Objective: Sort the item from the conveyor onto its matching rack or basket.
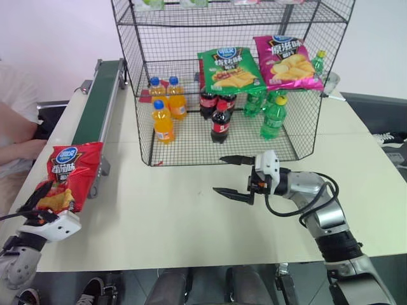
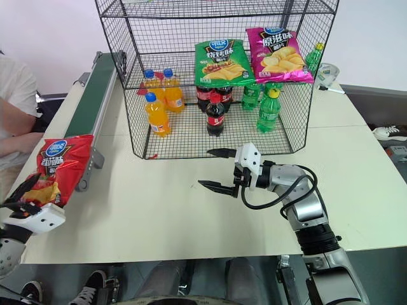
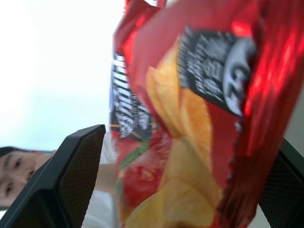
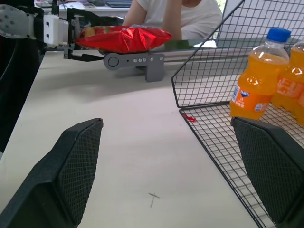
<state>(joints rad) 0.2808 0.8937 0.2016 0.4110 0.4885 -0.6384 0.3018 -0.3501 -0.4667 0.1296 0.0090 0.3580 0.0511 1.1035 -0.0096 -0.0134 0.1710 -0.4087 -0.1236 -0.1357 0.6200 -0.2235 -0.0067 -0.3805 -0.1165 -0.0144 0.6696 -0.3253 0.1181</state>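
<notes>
**Red crisp bag between the left gripper's spread fingers at the conveyor's near end**

At the far left a person's arm [image 1: 16, 149] in a white sleeve rests beside the table [image 1: 165, 222]. The left gripper [image 1: 35, 204] sits at the table's near-left corner with the red crisp bag [image 1: 67, 175] standing up between its fingers; the fingers are spread wide, and the left wrist view shows a gap between one black finger [image 3: 71, 175] and the bag, so a firm grip cannot be confirmed. The bag's upper edge leans by the near end of the dark green conveyor [image 1: 100, 101], which runs away along the table's left side.

Right of the belt stands the black wire rack [image 1: 229, 76]. On its lowest tier, left to right: orange-drink bottles [image 1: 166, 108], cola bottles [image 1: 219, 114], green bottles [image 1: 272, 114]. Above them lie a green crisp bag [image 1: 229, 68] and a magenta crisp bag [image 1: 286, 62].

Near the rack's front, the right gripper [image 1: 234, 176] hangs over bare tabletop, pointing left, its fingers wide apart and empty.
</notes>
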